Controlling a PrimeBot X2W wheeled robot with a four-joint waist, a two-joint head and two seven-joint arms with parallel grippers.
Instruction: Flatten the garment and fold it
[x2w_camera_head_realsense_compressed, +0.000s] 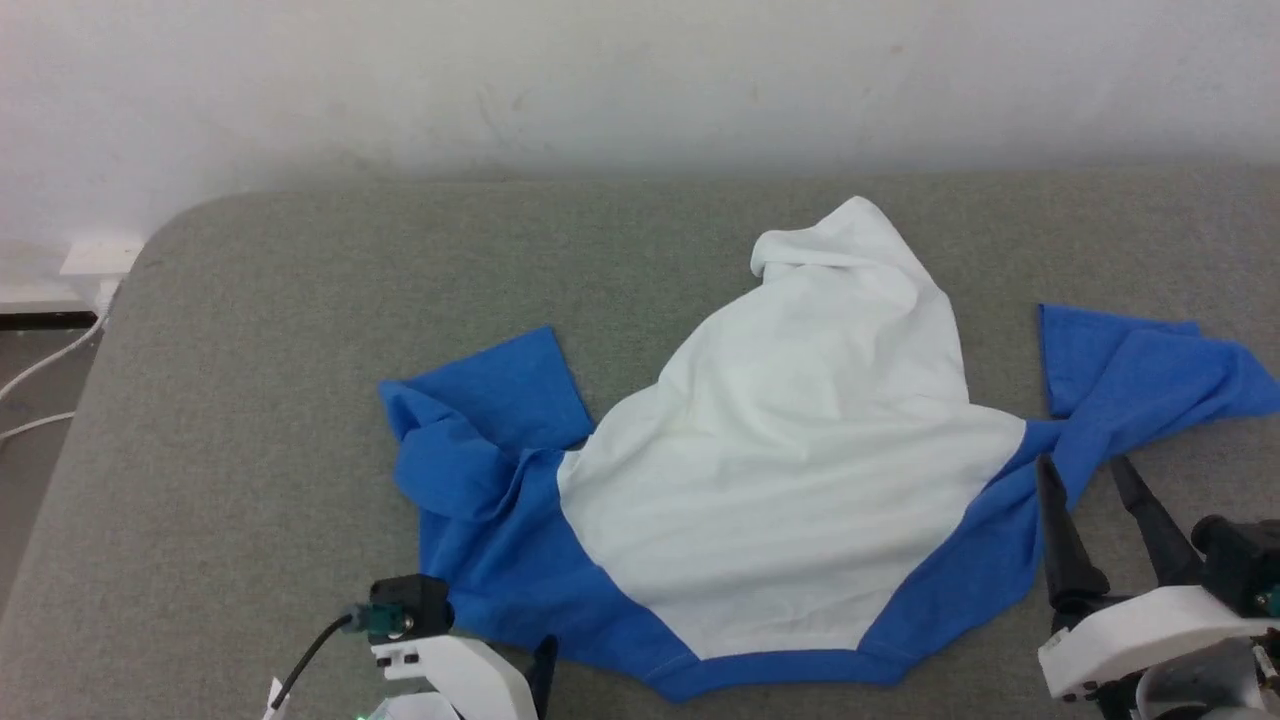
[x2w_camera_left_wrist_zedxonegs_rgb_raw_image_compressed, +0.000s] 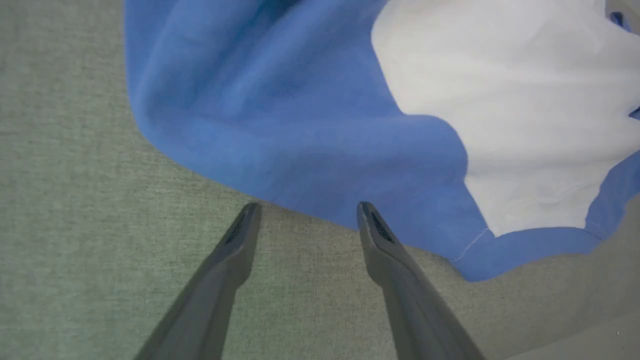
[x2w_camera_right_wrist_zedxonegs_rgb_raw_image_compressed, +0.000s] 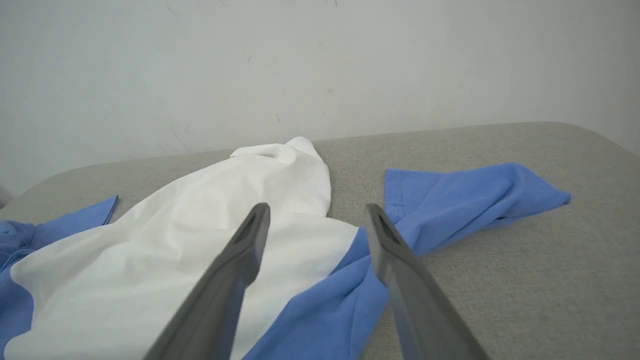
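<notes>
The soft white T-shirt with blue sleeves (x2w_camera_head_realsense_compressed: 790, 480) lies on the grey cloth-covered table (x2w_camera_head_realsense_compressed: 250, 400), a bit to my right, and the pale wall (x2w_camera_head_realsense_compressed: 600, 80) is behind the table. My left gripper (x2w_camera_left_wrist_zedxonegs_rgb_raw_image_compressed: 307, 207) is just before the shirt's near edge. My right gripper (x2w_camera_head_realsense_compressed: 1080, 462) is at its right shoulder.

The garment (x2w_camera_head_realsense_compressed: 790, 470) was plain white through the middle of the frame, with bright blue sleeves, shoulders and neck trim at its left, right and lower edges. The surface (x2w_camera_head_realsense_compressed: 250, 400) under it was a flecked grey-green weave. The wall (x2w_camera_head_realsense_compressed: 600, 80) across the top was off-white. The right gripper (x2w_camera_head_realsense_compressed: 1082, 462), lower right, had dark grey fingers on a white body. The left gripper (x2w_camera_left_wrist_zedxonegs_rgb_raw_image_compressed: 309, 206) had the same dark grey fingers.
</notes>
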